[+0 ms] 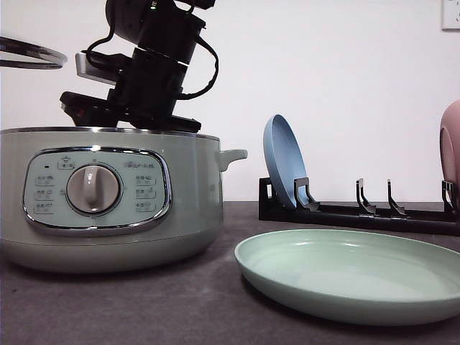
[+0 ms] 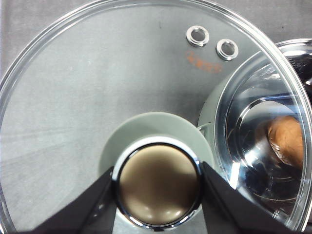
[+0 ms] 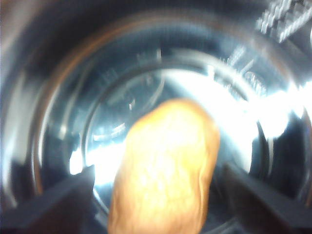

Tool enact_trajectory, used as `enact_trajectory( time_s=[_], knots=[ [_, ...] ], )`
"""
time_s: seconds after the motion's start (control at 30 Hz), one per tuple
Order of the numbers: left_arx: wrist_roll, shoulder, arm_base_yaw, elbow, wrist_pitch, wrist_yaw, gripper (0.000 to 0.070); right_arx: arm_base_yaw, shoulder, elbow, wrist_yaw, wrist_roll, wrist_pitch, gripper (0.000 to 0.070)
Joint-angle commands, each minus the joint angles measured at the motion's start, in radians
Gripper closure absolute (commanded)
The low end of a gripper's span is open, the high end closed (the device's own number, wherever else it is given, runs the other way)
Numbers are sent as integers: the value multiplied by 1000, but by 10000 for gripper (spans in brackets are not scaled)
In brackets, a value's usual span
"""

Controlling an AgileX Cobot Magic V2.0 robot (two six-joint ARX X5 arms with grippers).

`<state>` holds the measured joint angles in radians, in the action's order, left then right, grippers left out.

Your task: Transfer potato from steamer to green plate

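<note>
in the right wrist view the potato (image 3: 165,168) lay inside the shiny bowl of the steamer (image 3: 58,97), between the two dark fingers (image 3: 63,195) of the right gripper (image 3: 161,195). the jaws stood wide, one finger at the potato's 9 o'clock and one at its 3 o'clock, both apart from the skin; the picture was blurred. in the front view the right arm (image 1: 154,65) reached down into the steamer (image 1: 108,201) from above, its wrist just over the chrome rim. the left gripper (image 2: 158,195) was clamped on the knob (image 2: 158,183) of the glass lid (image 2: 97,73), held aloft beside the pot; through the glass the potato (image 2: 287,141) showed at 3 o'clock. the green plate (image 1: 352,277) sat at the steamer's 3 o'clock, near it. the panel's button writing was too small to read; an orange mark on the lid was illegible.
</note>
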<state>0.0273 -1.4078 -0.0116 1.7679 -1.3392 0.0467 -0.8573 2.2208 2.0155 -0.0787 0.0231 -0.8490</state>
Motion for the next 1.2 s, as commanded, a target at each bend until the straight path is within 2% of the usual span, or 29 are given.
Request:
enact_trajectory(
  time_s=[0.0, 0.27, 0.6, 0.87, 1.17],
  knots=[
    [-2, 5, -2, 27, 27, -1, 698, -11, 29, 27, -5, 3, 0, 320],
    [-2, 5, -2, 27, 27, -1, 698, -11, 29, 28, -10, 4, -12, 450],
    [-2, 9, -2, 27, 29, -2, 698, 0, -38, 94, -10, 1, -47, 453],
    [-2, 9, -1, 27, 29, -22, 698, 15, -147, 198, -6, -14, -160, 454],
    [-2, 9, 2, 27, 29, -53, 698, 94, -345, 200, 5, -34, -320, 454]
  ],
)
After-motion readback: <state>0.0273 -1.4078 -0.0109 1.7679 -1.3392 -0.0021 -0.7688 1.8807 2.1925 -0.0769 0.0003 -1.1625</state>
